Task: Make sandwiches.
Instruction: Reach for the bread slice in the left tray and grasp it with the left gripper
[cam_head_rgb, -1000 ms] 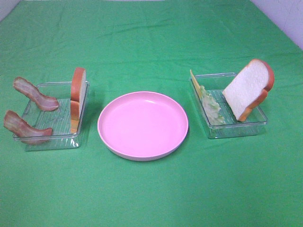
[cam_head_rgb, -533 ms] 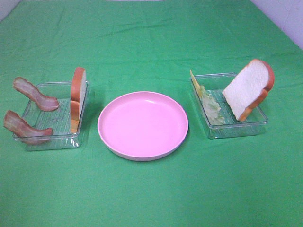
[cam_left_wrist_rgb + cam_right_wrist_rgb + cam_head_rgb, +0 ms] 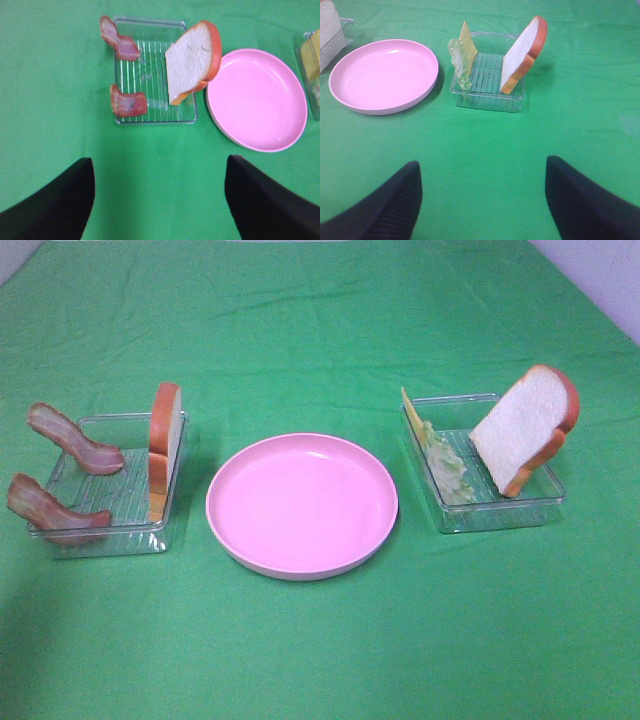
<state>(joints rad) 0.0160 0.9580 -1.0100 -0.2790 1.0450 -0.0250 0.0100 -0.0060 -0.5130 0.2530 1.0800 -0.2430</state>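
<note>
No stacked sandwich is in view; its parts stand apart in two clear trays. The left tray (image 3: 110, 532) holds two bacon strips (image 3: 75, 440) (image 3: 55, 510) and an upright bread slice (image 3: 165, 445). In the right tray (image 3: 500, 518) are yellow cheese (image 3: 408, 410), lettuce (image 3: 445, 465) and a leaning bread slice (image 3: 525, 430). My left gripper (image 3: 159, 200) hangs open above the green cloth, short of the bacon tray (image 3: 150, 120). The right gripper (image 3: 482, 205) is open too, short of the lettuce tray (image 3: 487, 102). Neither holds anything.
A round pink plate (image 3: 300, 500) with nothing on it sits between the two trays. Green cloth covers the whole table. A pale wall or floor shows at the far right corner (image 3: 610, 280).
</note>
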